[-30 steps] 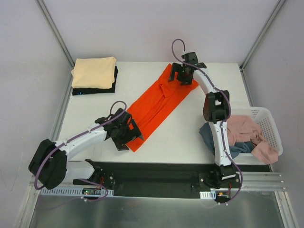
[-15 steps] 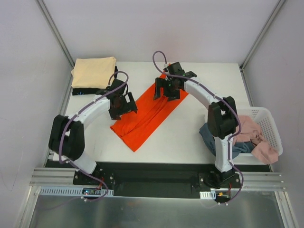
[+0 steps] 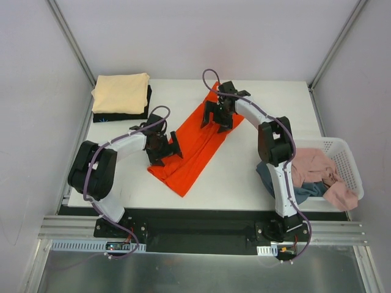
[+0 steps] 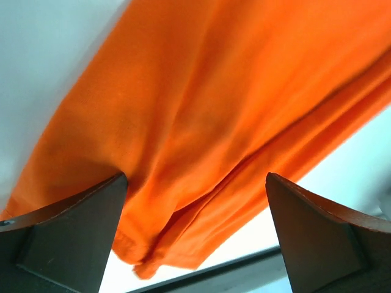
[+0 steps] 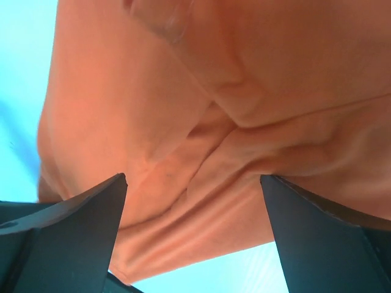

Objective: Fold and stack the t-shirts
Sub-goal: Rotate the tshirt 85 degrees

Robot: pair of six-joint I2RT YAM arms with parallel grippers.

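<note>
My left gripper (image 3: 168, 148) is down at the left long edge of the bright orange-red cloth t-shirt (image 3: 195, 146), at about 9 o'clock from the middle of the white table top (image 3: 244, 165). That shirt is folded into a long narrow band lying flat and slantwise across the table, one end toward 7 o'clock and the other toward 1 o'clock. In my left wrist view my two dark fingers (image 4: 67, 235) stand wide apart at the bottom corners, with nothing gripped between them. Orange cloth with soft lengthwise folds fills the space beyond them. Whether the tips press on the cloth I cannot tell.

My right gripper (image 3: 217, 119) is over the band's far end, toward 12 o'clock. Its fingers (image 5: 330, 244) are likewise spread wide and hold nothing, and rumpled orange cloth lies across the whole gap.

At the 10 o'clock corner a pale yellow-cream folded t-shirt (image 3: 120, 91) rests on a black folded t-shirt (image 3: 122, 114). At 4 o'clock, on the table's front right corner, a white plastic lattice basket (image 3: 347, 152) holds a crumpled pink t-shirt (image 3: 314, 168), and a dusty blue t-shirt (image 3: 264, 176) hangs over its left rim.
</note>
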